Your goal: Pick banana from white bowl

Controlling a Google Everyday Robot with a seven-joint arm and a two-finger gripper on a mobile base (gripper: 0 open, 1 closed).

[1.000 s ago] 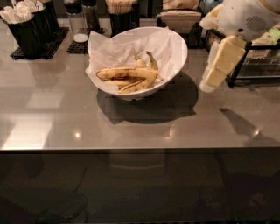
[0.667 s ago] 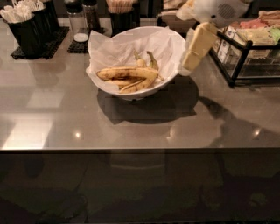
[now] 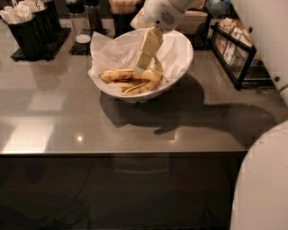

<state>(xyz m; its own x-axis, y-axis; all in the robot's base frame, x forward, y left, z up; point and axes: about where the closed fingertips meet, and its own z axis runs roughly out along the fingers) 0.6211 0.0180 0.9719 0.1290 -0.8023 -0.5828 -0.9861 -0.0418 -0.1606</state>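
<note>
The white bowl (image 3: 182, 67), wide and lined with crinkled white paper, stands on the grey counter at centre back. Several bananas lie in it. The banana (image 3: 118, 75), the longest and thickest one, yellow with brown blotches, lies across the pile from left to right. My gripper (image 3: 143, 63) reaches down into the bowl from the upper right, its cream tips just above the bananas, over the big banana's right part.
Black holders with white utensils (image 3: 27, 27) stand at the back left. Shakers (image 3: 85, 18) and a cup of sticks (image 3: 122, 13) stand behind the bowl. A black wire rack of packets (image 3: 234, 49) stands at the right. The counter's front edge (image 3: 121, 153) runs across the middle.
My gripper has moved left from beside the bowl's right rim to over the bowl and down toward the bananas. The bowl and bananas have not moved.
</note>
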